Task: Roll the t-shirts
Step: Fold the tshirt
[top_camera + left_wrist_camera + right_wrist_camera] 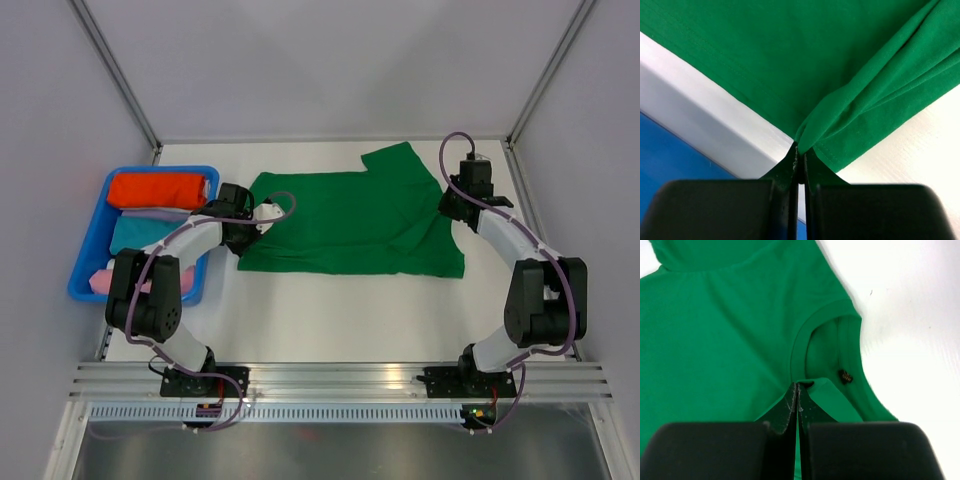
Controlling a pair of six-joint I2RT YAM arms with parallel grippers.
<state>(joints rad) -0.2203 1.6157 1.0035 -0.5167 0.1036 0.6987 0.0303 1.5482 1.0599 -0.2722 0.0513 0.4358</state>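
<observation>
Lying spread and nearly flat across the middle of the top view, the t-shirt [350, 222] shows no roll at all — no turned-over end, no coil. By my reading the task is at its very start, with the cloth's near long side being folded over toward the back. One sleeve [393, 160] sticks up toward the upper middle of the frame, and the lower edge runs fairly straight. The left gripper [799, 154] is closed tight on a pinch of the shirt's left edge, with folds fanning out from its tips. The right gripper [797, 390] is closed on the rim of the collar [799, 340] at the shirt's right end. Left of the shirt, just beside the left gripper, sits a blue bin [88, 262] holding an orange-red bundle [158, 189], a teal bundle [140, 234] and paler cloth lower down — rolling toward that side looks cramped. The widest bare stretch of table [330, 315] lies below the shirt, toward the arm bases. Above the shirt only a narrow strip shows before the back wall, and the table's right edge is near the right arm.
</observation>
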